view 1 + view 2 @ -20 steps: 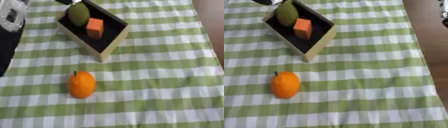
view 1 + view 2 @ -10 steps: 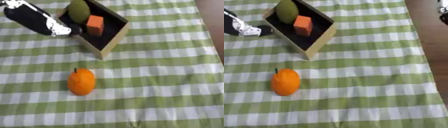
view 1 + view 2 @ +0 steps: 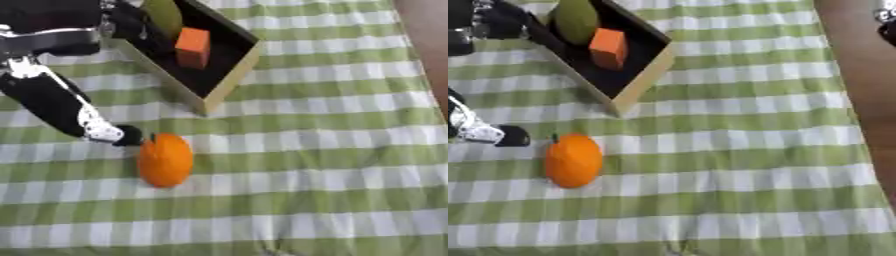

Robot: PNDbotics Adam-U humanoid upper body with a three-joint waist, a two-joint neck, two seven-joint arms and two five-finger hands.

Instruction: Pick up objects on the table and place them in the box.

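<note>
An orange (image 3: 164,160) lies on the green-and-white checked cloth, left of centre. My left hand (image 3: 98,131) reaches down from the upper left, its fingers stretched out, and its dark fingertips (image 3: 129,135) are at the orange's upper left side. Nothing is held in it. The open box (image 3: 229,75), dark inside with tan walls, stands askew at the top left. It holds a green fruit (image 3: 576,21) and an orange block (image 3: 193,47). A dark part of my right hand (image 3: 886,31) shows at the upper right edge of the right eye view.
The checked cloth (image 3: 332,165) stretches to the right and the front of the orange. A brown strip (image 3: 868,90) beyond the cloth's edge runs down the right side. My left arm (image 3: 48,30) crosses the top left corner beside the box.
My left arm has come in from the upper left and moved down past the box, bringing its fingertips to the orange. The orange and the box contents have stayed in place.
</note>
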